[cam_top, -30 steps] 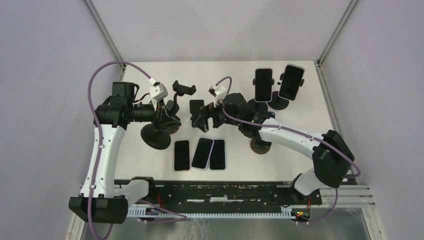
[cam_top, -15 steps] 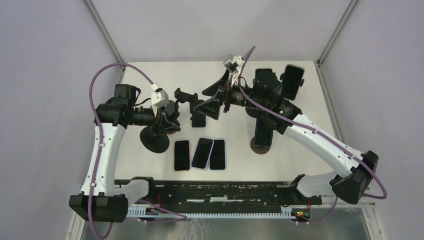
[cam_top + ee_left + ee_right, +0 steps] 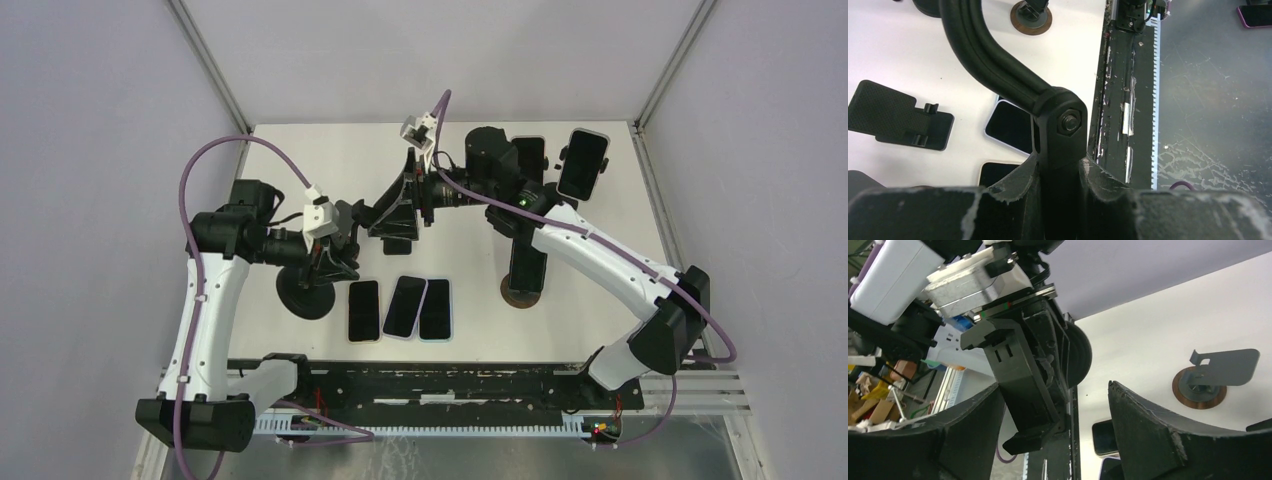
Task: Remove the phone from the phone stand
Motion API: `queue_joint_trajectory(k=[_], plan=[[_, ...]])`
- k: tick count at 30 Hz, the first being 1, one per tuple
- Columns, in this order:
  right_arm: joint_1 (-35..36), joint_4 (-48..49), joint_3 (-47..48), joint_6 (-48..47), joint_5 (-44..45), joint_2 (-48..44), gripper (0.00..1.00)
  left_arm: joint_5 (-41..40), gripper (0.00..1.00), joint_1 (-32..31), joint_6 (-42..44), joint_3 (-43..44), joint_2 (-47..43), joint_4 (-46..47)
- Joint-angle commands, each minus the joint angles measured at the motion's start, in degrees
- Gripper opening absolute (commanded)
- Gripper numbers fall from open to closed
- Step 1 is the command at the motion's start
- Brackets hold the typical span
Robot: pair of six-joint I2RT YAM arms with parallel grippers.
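Note:
My left gripper [image 3: 338, 252] is shut on the jointed neck [image 3: 1060, 122] of a black phone stand, whose round base [image 3: 304, 291] hangs in the air above the white table. The stand's clamp head [image 3: 372, 213] points toward my right gripper [image 3: 392, 212]. In the right wrist view the right gripper [image 3: 1054, 390] is open, and the back of the clamp head [image 3: 1023, 375] sits between its fingers [image 3: 1148, 430] without touching them. I cannot tell whether a phone is in that head. Three phones [image 3: 404, 306] lie flat side by side on the table.
Two stands with upright phones [image 3: 584, 164] are at the back right. A stand with a brown base [image 3: 522, 290] is right of the flat phones. A black textured plate with clips [image 3: 893, 117] lies flat below the right gripper. The black rail [image 3: 450, 385] runs along the near edge.
The right arm swung up and left, and its open fingers now sit around the clamp head. The left gripper shifted the stand slightly toward the near edge, still shut on its neck.

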Motion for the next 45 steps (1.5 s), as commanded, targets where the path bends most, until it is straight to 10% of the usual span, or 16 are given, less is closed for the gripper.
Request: queue_joint_trajectory(k=[1, 6, 10, 17, 26, 45], plan=[[1.28, 0.52, 2.83, -1.89, -3.06, 0.21, 0.72, 4.33, 0.03, -0.82, 2.98, 0.62, -0.70, -0.36], [2.03, 4.00, 2.33, -1.65, -3.34, -0.94, 0.38, 4.46, 0.08, -0.86, -0.13, 1.63, 1.86, -0.08], [2.06, 3.25, 2.41, -3.11, -0.83, -1.76, 0.01, 3.39, 0.31, -0.86, -11.86, 1.61, 3.23, 7.96], [1.83, -8.28, 10.29, -12.12, 10.10, -0.94, 0.00, -7.25, 0.99, -0.81, -38.10, -2.13, -1.88, 32.01], [-2.39, -21.10, 25.78, -19.62, 24.47, 4.27, 0.00, -13.17, 1.00, -0.75, -39.36, 2.70, -2.82, 31.19], [-12.55, -9.06, 29.23, -19.12, 29.38, 19.85, 0.00, -13.98, 1.00, -0.75, -35.21, -0.61, -4.48, 28.20]])
